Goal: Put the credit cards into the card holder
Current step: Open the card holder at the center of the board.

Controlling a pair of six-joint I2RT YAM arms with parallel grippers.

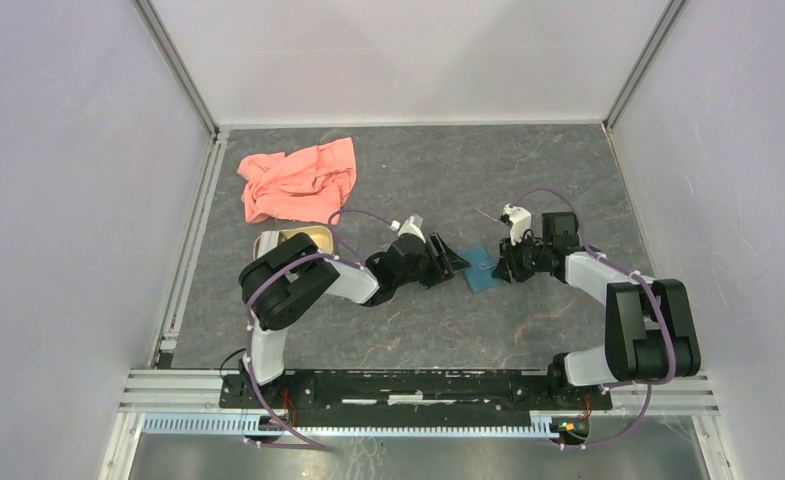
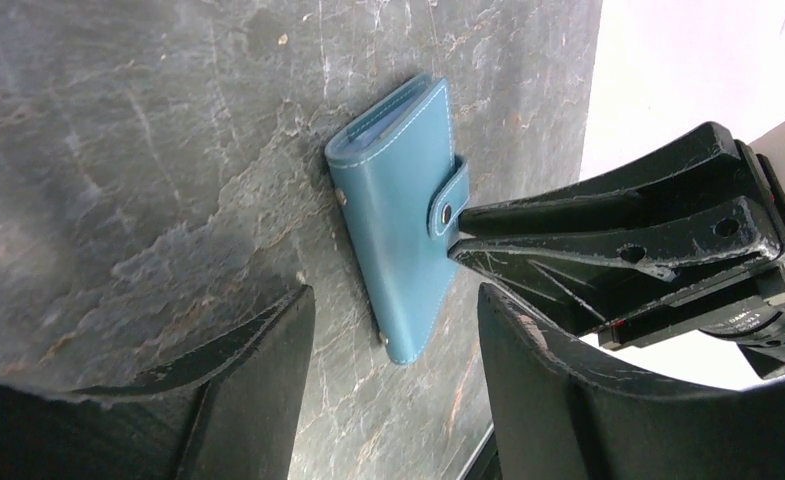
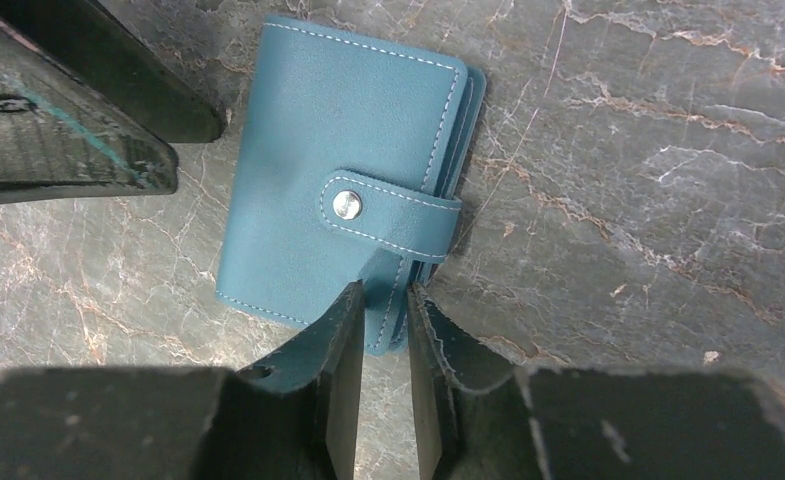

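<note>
The teal card holder (image 3: 318,130) lies flat on the dark marbled table (image 1: 418,330), roughly midway between the two arms. It is folded closed, with its snap tab (image 3: 388,215) buttoned over the open edge (white stitching runs round the cover and the tab).

The right gripper (image 3: 385,292) reaches in low from the right. Its jaws are drawn narrow and pinch the wallet's edge just beside the tab, with the leather filling the gap between the two fingers (image 3: 343,340).

The left gripper (image 2: 396,295) comes in from the other side and is spread wide and grasps nothing. The near end of the wallet sits just ahead of the gap between its fingers and touches neither of them. In the left wrist view the tips of the right gripper meet the wallet at its tab edge.

Farther back on the left, well apart from the wallet, a salmon-pink cloth (image 1: 298,180) lies crumpled. A tan dish (image 1: 313,237) sits near it, partly hidden behind the left arm.
</note>
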